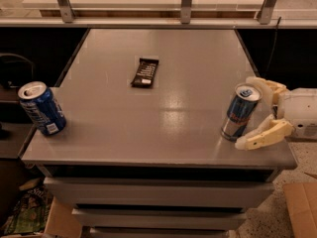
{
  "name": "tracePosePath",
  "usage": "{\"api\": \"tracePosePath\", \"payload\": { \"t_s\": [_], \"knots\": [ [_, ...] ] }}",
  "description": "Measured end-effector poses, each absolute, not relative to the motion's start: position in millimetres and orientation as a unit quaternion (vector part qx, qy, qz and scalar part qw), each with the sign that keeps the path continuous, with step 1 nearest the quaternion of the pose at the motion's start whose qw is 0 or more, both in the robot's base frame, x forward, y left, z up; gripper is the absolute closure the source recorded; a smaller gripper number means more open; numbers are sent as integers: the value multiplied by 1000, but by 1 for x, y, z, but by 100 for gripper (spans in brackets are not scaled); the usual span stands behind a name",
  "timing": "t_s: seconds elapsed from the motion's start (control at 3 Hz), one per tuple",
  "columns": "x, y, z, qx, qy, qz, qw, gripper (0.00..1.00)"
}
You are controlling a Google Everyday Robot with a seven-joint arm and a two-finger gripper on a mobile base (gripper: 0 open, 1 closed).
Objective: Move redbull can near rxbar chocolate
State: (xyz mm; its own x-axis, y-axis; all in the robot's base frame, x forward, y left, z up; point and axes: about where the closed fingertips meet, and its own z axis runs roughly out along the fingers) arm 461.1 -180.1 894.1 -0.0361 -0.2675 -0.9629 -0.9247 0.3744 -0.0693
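Gripper: at the right edge of the table point(148, 138), coming in from the right at can height; gripper point(251, 113) faces left toward the table's middle.
Fingers: spread apart, not clenched. The far finger point(262, 87) curves behind the top of the can; the near one point(262, 134) lies low by its base.
Contact: the near fingertip looks to be touching or just beside the can's foot. I cannot tell which. Nothing is grasped yet.
Red Bull can point(240, 112): upright near the front right corner of the table, long axis vertical, tab end up. It stands just left of the gripper's palm, partly inside the span of the fingers.
Key relation: the can sits between the two fingers and slightly toward their tips, so in my judgement a short push leftward before closing would seat it deeper.
Chocolate bar point(145, 72): flat on the table, back of centre and left of the can, well apart from it. Its long axis runs roughly front to back.
Path: the carry would go left and away from the front edge, over bare tabletop.
Other can: a wider blue soda can point(42, 108) stands at the front left corner, far from both and off the path.
Risk: a tall, slim can near the edge could tip if one finger lands first.
Step judged: closing on the can; the move itself not yet begun.
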Motion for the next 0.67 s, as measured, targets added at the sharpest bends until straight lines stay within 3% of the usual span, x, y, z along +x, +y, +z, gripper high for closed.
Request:
{"api": "tracePosePath", "payload": {
  "t_s": [0.33, 0.67],
  "knots": [
    [462, -173, 889, -458, 637, 334, 522, 16],
    [463, -169, 883, -457, 631, 348, 522, 40]
  ]
}}
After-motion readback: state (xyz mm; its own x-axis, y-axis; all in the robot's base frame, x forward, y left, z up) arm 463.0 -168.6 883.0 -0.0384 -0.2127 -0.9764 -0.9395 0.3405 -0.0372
